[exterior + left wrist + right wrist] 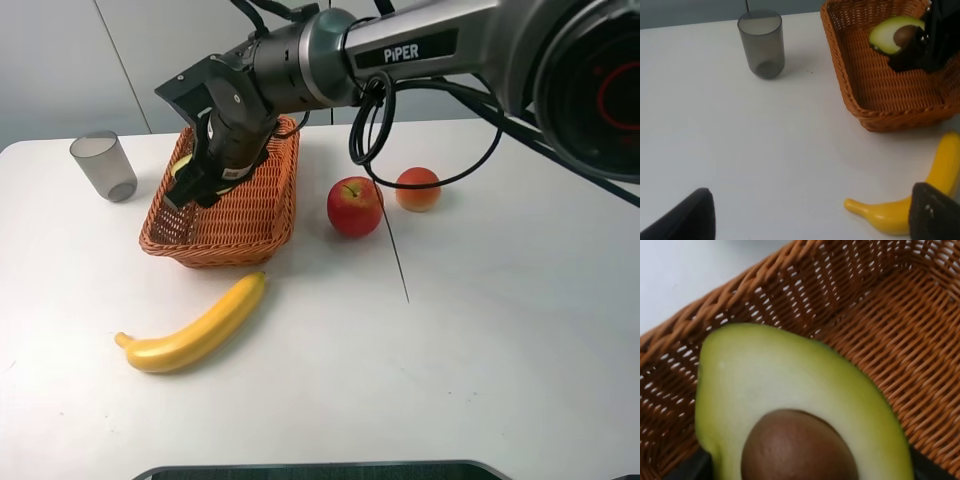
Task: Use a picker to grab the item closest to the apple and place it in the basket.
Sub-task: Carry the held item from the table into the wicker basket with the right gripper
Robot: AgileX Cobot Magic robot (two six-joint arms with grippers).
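The avocado half (888, 34) is held clenched in the picker (198, 185), with the basket (215, 250) floor straight below.

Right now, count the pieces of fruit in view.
4: banana in front of the basket, apple and orange-red fruit to its right, avocado half in the right gripper over it.

Bright, even overhead light washes my white table (500, 380); only soft shadows lie beneath the long yellow banana (200, 330) and glossy red apple (354, 206), which shows small glare. At my right wrist, the halved green avocado (790, 380) looks slightly blurred.
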